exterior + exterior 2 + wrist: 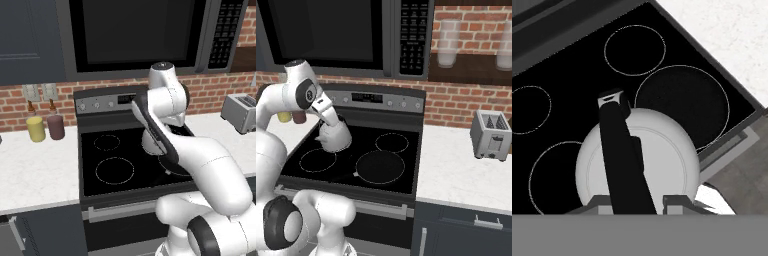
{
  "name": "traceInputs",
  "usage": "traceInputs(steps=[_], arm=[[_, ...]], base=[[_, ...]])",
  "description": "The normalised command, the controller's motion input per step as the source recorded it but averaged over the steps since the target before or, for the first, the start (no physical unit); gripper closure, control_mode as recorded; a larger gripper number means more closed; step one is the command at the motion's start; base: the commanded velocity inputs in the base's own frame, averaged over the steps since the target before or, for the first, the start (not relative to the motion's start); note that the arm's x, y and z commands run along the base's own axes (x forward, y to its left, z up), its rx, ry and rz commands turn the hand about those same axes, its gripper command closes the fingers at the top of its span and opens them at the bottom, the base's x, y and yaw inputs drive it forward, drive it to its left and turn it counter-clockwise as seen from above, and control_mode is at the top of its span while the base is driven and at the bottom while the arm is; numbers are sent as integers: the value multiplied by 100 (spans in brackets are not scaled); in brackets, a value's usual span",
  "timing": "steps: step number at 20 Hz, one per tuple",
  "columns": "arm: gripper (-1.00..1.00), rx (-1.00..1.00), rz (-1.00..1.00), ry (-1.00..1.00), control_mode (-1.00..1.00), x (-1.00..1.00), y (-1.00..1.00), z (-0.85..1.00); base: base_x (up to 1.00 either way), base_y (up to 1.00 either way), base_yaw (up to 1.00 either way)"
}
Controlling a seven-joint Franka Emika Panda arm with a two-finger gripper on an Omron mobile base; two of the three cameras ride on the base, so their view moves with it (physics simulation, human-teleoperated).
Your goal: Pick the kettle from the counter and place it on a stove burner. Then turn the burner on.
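In the left base view the white arm reaches over the stove (107, 165), and the pale kettle (150, 142) shows partly behind the forearm, above the black glass between the rings; two bottles, yellow (36, 128) and maroon (55, 126), stand on the counter (35, 170) to the left; in the right base view the kettle (334, 136) hangs under the hand at the middle of the glass top, between the left ring and the large dark burner (380, 167), with a toaster (490, 136) well apart on the right counter; in the hand view the gripper (639, 202) has its jaws drawn narrow on the kettle's dark handle (622, 155), the dome straight below; the carry appears nearly done; next, I judge, it must centre the kettle over one ring, lower it, release, then go to a knob on the back panel (391, 102).
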Motion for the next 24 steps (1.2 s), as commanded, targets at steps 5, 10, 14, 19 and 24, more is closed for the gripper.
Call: traceInputs(steps=[5,10,14,19,24], arm=[[100,0,0,0,-100,3,90,-1],[100,0,1,18,-100,17,58,-28],[100,0,7,28,-100,14,11,-41],[100,2,10,15,-100,34,0,-56],[100,2,8,4,-100,29,4,-45]], base=[[0,0,0],[0,0,0],[0,0,0],[0,0,0],[0,0,0]])
